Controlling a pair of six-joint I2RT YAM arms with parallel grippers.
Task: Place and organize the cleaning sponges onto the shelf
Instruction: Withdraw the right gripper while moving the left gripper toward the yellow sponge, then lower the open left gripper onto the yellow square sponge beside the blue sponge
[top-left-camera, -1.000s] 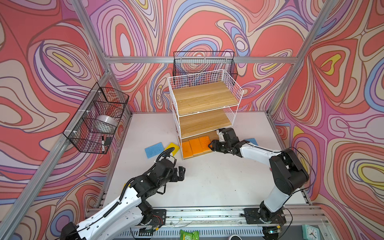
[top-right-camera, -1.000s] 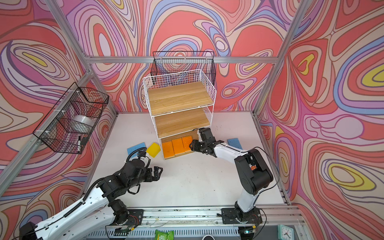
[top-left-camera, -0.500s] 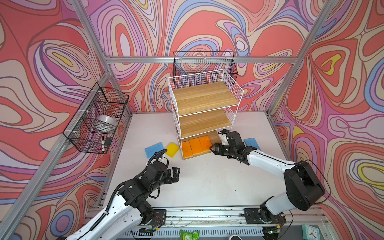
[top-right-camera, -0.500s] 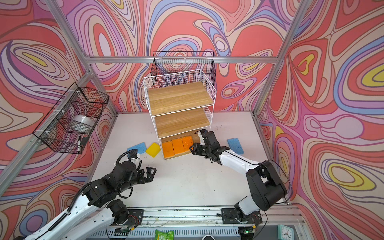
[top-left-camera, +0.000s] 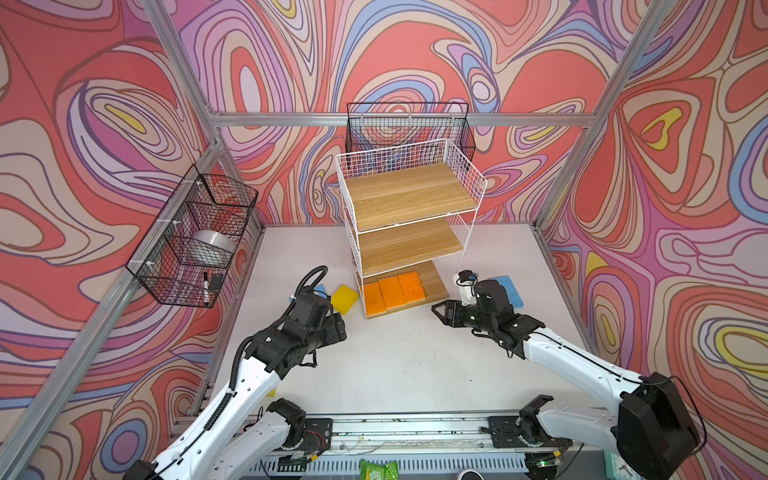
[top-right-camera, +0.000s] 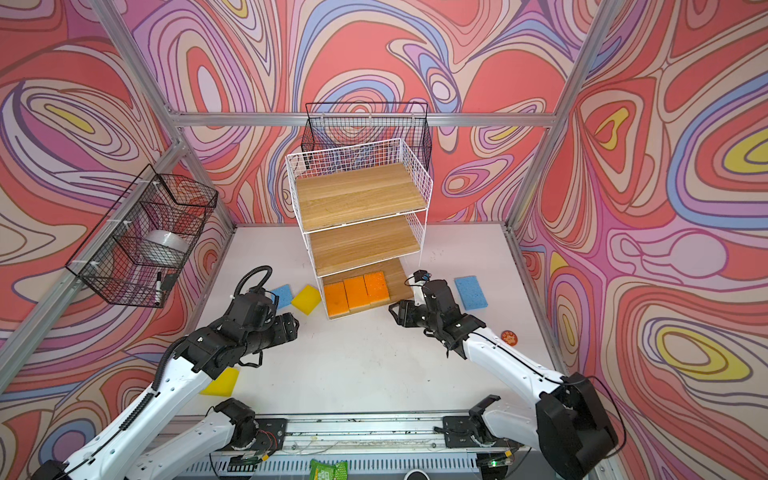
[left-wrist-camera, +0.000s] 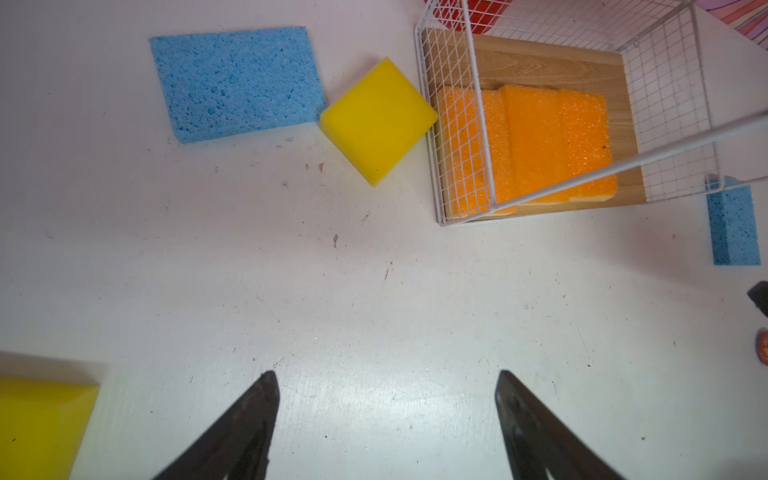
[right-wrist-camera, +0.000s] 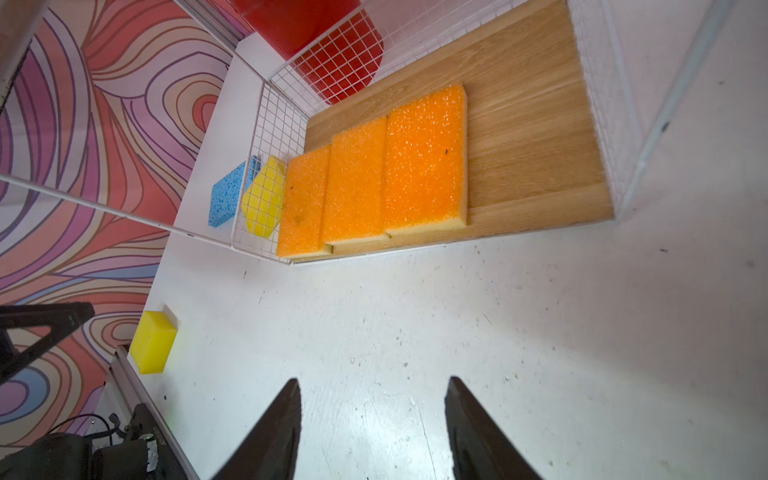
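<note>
Your left end effector gapes wide and your right end effector is half open, both empty; grabbing the yellow sponge just beside the shelf could snag its wire.

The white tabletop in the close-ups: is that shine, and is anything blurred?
Left wrist view: a soft glare patch on the table, the near yellow sponge soft-edged, the shelf wires splayed by the wide lens. Right wrist view: similar glare, the shelf's side mesh blurred. Both top views: even light, sharp.
</note>
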